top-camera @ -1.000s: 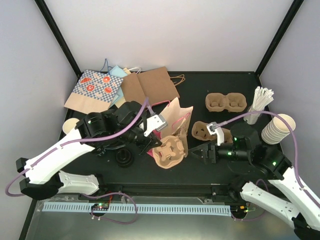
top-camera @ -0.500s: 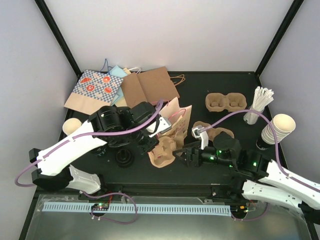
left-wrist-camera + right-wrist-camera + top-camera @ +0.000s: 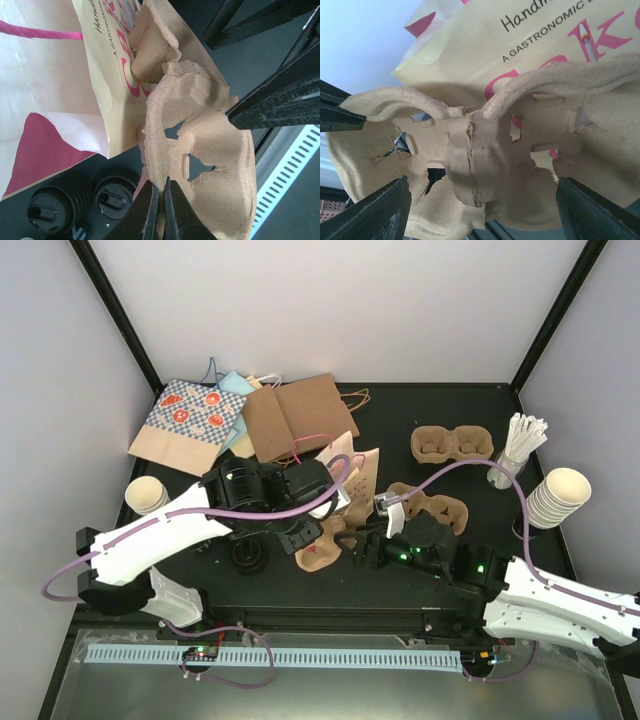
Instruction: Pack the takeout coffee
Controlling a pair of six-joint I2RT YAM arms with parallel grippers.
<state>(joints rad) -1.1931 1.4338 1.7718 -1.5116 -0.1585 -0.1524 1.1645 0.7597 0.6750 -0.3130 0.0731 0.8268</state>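
Note:
My left gripper is shut on the rim of a brown pulp cup carrier. It holds the carrier tilted on edge against a cream paper bag with pink print. My right gripper is open. Its black fingers stand either side of the same carrier, apart from it. The takeout coffee is not plainly in view. Black lids lie on the table left of the carrier, and what sits beneath them is hidden.
Two more pulp carriers lie to the right. A stack of lidless cream cups and a holder of white sticks stand at the far right. A stack of cream cups stands at the left. Flat paper bags lie at the back left.
My right arm has swung left until its open fingers flank the carrier. My left arm has turned, still holding the carrier against the cream bag.

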